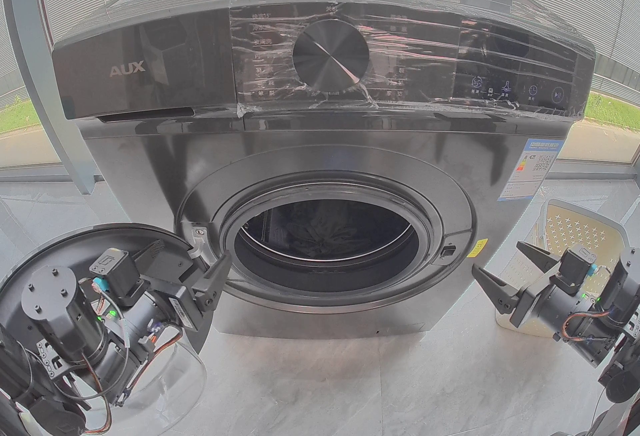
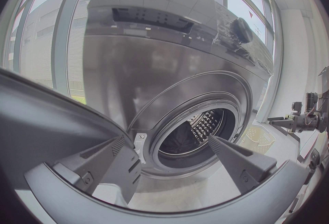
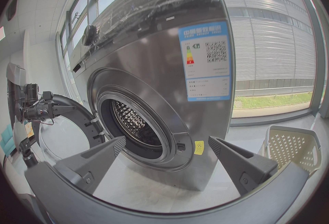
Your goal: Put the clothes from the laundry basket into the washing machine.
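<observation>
Symmetrically, spread jaws face washing machine (image 1: 167,157).

Left tool (image 1: 190,255) and right tool (image 1: 499,259) have dark wedge fingers (image 1: 212,281), black motors (image 1: 57,307), orange cables (image 1: 579,317), teal plugs (image 1: 100,284).

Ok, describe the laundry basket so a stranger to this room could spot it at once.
Start at the large dark grey front-loading washing machine by the windows. On the floor to its right, as the robot faces it, stands the cream plastic laundry basket. Its pale walls punched with small holes set it apart.
</observation>
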Available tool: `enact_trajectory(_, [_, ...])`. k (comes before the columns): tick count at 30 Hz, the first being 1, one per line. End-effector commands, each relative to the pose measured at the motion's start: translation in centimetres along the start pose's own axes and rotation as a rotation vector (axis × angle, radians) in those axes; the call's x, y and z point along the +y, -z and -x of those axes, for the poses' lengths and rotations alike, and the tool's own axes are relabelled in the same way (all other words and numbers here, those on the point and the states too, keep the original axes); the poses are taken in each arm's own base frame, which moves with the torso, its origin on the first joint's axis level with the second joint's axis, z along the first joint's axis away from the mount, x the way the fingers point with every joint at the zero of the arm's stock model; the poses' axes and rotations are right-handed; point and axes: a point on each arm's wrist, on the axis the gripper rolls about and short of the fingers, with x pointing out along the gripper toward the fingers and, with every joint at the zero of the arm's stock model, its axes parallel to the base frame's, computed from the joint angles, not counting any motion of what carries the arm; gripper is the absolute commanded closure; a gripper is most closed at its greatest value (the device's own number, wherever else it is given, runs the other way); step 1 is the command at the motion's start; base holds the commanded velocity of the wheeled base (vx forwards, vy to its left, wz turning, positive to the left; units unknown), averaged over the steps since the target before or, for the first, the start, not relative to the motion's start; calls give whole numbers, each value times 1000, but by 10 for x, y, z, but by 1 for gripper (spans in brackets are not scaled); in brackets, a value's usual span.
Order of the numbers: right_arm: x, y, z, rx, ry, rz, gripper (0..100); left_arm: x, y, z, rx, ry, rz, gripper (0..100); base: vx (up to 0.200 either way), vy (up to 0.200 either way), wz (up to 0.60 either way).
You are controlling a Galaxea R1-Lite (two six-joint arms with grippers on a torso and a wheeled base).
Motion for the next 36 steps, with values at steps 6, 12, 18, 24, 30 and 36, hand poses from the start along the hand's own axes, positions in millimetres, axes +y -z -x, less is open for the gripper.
enact_trajectory(6, [-4,-8,18,-51,48,1,0,10,-7,23,-35,-6,-26,0,-200,0,0])
enact_trajectory(12, [-4,-17,28,-97,53,-2,0,17,-9,42,-44,-5,-42,0,-200,0,0])
enact_trajectory(18, [-4,-27,42,-146,54,-7,0,22,-18,56,-77,-4,-62,0,-200,0,0])
enact_trajectory(24, [-5,-24,66,-60,53,7,0,27,-23,72,-83,0,-93,0,-200,0,0])
enact_trajectory(30, [-9,-17,103,1,71,66,0,37,-22,96,-46,-5,-105,0,-200,0,0])
enact_trajectory(36, [-19,-23,124,-94,202,79,0,52,-17,126,-33,-26,-100,0,-200,0,0])
